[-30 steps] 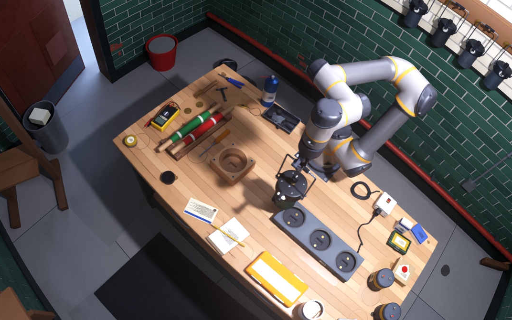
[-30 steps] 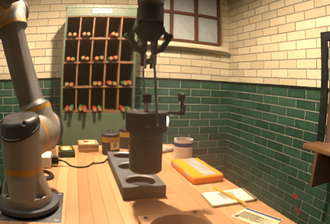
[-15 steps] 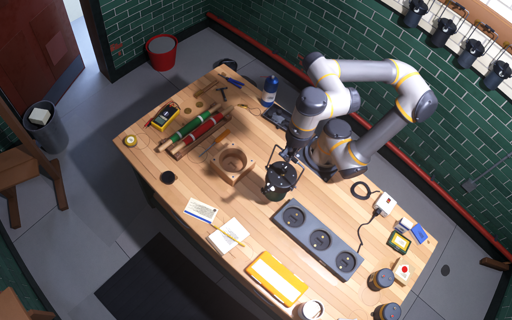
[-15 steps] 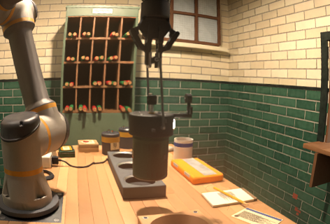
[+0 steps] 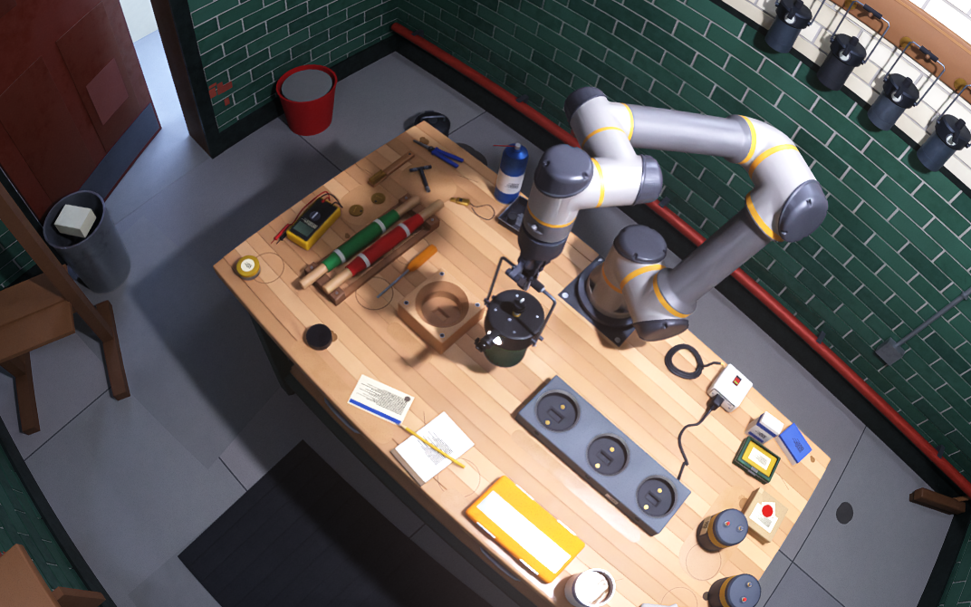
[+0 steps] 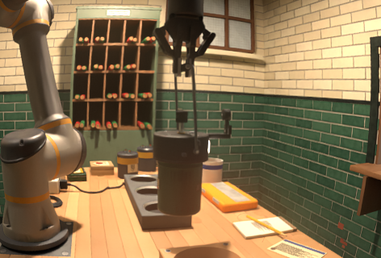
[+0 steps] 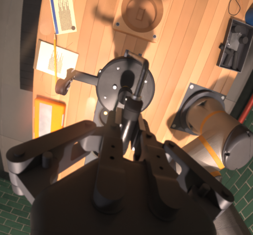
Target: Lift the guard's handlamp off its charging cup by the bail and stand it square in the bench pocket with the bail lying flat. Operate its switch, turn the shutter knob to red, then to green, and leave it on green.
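Observation:
The wire bail (image 6: 184, 100) of the dark handlamp (image 5: 510, 326) (image 6: 180, 173) is clamped in my closed gripper (image 5: 525, 278) (image 6: 184, 70) (image 7: 128, 121), and the lamp hangs upright from it above the bench. It hangs clear of the wood, between the grey three-cup charging tray (image 5: 601, 453) (image 6: 153, 199) and the square wooden pocket block (image 5: 441, 308) (image 7: 142, 9). A side arm with a knob (image 7: 63, 85) sticks out from the lamp's lid. The pocket's round recess is empty. All three charging cups are empty.
Behind the bench a green pigeonhole rack (image 6: 115, 80) stands on the brick wall. My arm's base (image 5: 610, 302) is bolted beside the lamp. Rolled flags (image 5: 368, 245), a multimeter (image 5: 312, 224), papers (image 5: 429, 445), an orange tray (image 5: 523, 527) and two battery cans (image 5: 723, 528) lie around.

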